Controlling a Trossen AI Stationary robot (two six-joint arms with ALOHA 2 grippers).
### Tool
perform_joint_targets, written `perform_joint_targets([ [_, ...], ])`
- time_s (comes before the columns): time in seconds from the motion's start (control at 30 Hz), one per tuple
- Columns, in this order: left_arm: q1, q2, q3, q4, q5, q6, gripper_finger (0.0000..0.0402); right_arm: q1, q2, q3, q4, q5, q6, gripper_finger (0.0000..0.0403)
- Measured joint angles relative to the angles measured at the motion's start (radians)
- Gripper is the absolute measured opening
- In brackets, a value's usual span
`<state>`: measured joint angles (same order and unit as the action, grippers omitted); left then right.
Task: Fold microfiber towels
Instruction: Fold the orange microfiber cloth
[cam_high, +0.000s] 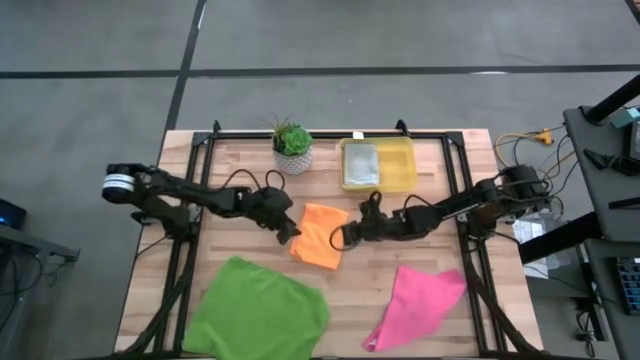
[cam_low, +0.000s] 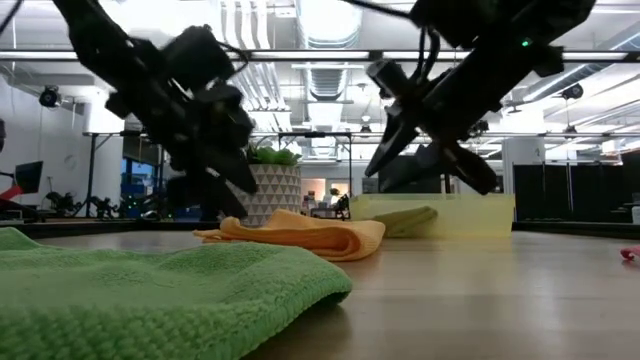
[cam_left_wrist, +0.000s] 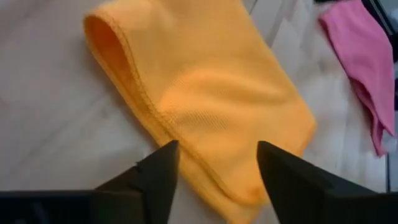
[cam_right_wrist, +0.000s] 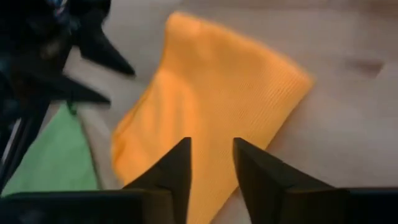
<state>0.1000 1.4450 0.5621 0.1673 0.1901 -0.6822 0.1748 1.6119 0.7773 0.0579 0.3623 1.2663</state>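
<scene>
Spanning a grey floor, the wooden table carried a potted plant and a yellow bin at its far edge; ceiling lights and ducts showed behind. The orange towel lay folded at the centre; the green towel and pink towel lay nearer. The left gripper hovered at the orange towel's left edge, fingers apart, holding nothing; the right gripper hovered at its right edge, fingers slightly apart, empty.
</scene>
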Motion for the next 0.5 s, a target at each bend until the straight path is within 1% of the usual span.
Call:
perform_joint_targets([
  [0.07, 0.019, 0.049, 0.002, 0.042, 0.004, -0.018, 0.0234, -0.033, 0.0, 0.0, -0.004, -0.012, 0.0, 0.0139],
  [0.17, 0.052, 0.108, 0.022, 0.048, 0.006, -0.046, 0.0256, -0.079, 0.0, 0.0, -0.04, -0.052, 0.006, 0.0172],
  [0.33, 0.067, 0.127, 0.026, 0.048, 0.01, -0.069, 0.0267, -0.11, 0.0, 0.0, -0.073, -0.074, -0.007, 0.0206],
  [0.43, 0.069, 0.117, 0.026, 0.061, 0.007, -0.032, 0.0268, -0.112, 0.0, 0.0, -0.076, -0.074, -0.078, 0.0214],
  [0.5, 0.068, 0.112, 0.034, 0.066, 0.002, 0.041, 0.0268, -0.112, 0.0, 0.0, -0.068, -0.073, -0.192, 0.0216],
])
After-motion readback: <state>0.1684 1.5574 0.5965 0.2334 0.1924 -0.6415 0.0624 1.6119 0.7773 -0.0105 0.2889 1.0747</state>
